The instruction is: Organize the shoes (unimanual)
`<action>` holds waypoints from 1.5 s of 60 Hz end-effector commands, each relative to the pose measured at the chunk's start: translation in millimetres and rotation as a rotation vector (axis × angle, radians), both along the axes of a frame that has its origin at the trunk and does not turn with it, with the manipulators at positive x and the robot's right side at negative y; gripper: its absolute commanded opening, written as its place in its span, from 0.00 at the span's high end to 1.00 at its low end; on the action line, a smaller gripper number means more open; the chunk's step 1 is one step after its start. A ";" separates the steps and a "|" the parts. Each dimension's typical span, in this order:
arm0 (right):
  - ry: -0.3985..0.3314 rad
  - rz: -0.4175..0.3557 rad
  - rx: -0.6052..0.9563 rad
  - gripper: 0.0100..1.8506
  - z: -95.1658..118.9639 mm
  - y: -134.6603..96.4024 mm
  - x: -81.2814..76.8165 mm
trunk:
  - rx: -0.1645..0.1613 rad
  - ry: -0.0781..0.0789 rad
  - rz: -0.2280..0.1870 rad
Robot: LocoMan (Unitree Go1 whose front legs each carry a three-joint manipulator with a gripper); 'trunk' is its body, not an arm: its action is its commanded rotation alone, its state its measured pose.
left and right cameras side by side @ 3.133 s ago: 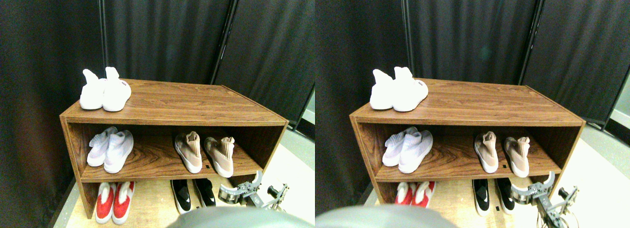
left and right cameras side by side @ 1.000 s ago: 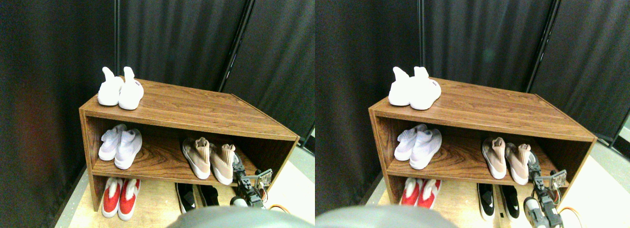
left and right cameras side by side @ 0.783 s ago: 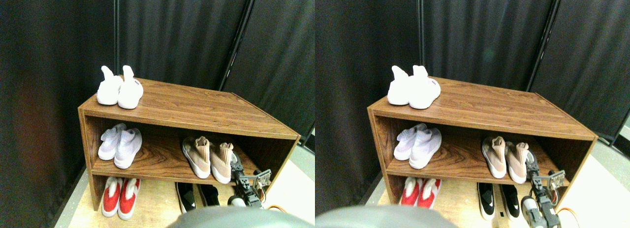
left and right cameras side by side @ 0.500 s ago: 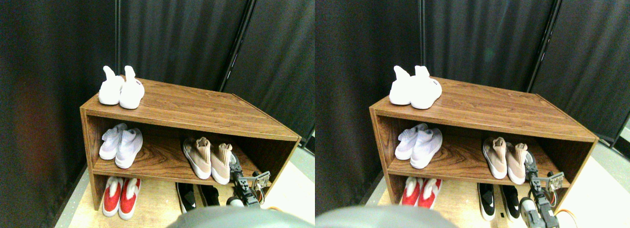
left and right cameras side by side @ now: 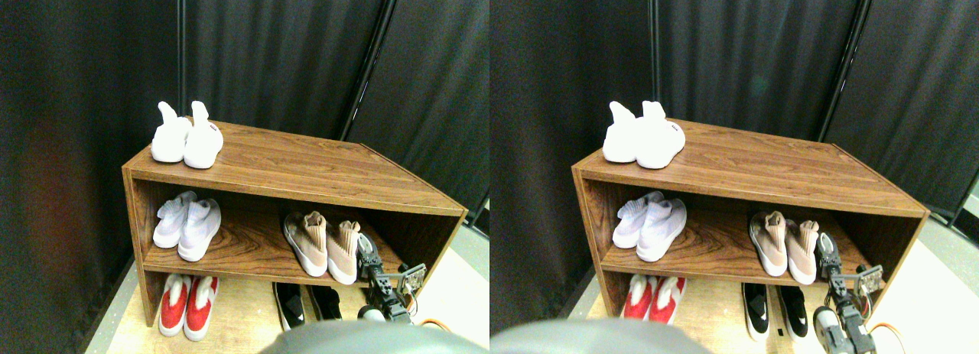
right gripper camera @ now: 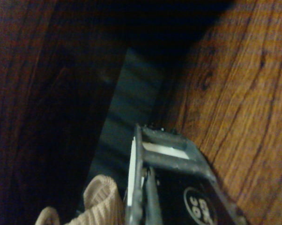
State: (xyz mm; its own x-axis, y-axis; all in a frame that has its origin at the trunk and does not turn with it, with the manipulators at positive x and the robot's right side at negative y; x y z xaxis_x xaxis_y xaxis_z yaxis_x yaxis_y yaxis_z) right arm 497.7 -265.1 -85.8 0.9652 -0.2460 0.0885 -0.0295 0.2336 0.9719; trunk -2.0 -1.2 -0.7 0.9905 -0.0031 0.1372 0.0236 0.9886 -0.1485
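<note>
Our right end effector (left and right cameras side by side: 369, 251) on middle shelf (left and right cameras side by side: 252, 254), just right of tan shoes (left and right cameras side by side: 325, 243), beside ribbed collar (right gripper camera: 101, 199). Jaw state: we cannot tell.

Your right gripper (left and right cameras side by side: 369, 251) sits on the middle board of the shelf unit (left and right cameras side by side: 306, 167), wedged between the tan pair (left and right cameras side by side: 325, 243) and the right side panel. The right tan shoe's collar (right gripper camera: 101, 199) lies just beside the jaw frame in the wrist view. The top board closes the bay from above.

Open stretches: the middle board between the lavender pair (left and right cameras side by side: 186, 226) and the tan pair; the top board right of the white pair (left and right cameras side by side: 186, 138) (all bare wood to the right corner).

At floor level the red pair (left and right cameras side by side: 183, 306) and black pair (left and right cameras side by side: 304, 303) block the front edge, with a gap between them.
</note>
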 end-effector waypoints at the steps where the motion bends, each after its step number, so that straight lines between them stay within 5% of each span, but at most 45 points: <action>1: -0.063 0.000 -0.034 0.97 15.8 0.0 -4.5 | 0.003 0.007 -0.004; 31: -0.153 0.073 -0.103 0.97 48.7 -13.0 -67.2 | 0.029 0.015 -0.053; 54: -0.184 0.116 -0.086 0.97 29.4 -8.5 -123.6 | 0.050 0.097 -0.070; 66: -0.160 0.206 -0.077 0.97 1.4 -15.7 -120.4 | 0.049 0.116 -0.075; 90: -0.012 0.168 0.052 0.97 -70.6 -27.0 -90.4 | 0.037 0.162 -0.058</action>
State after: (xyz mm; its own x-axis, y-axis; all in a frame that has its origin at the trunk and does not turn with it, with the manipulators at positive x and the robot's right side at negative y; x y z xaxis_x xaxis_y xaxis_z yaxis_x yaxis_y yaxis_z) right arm 400.4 -290.1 -149.4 0.9936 -0.0937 0.0631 -0.0469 0.1658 0.9850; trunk -5.1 -5.5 -5.0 0.9975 -0.0711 0.0037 0.0712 0.9933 -0.0908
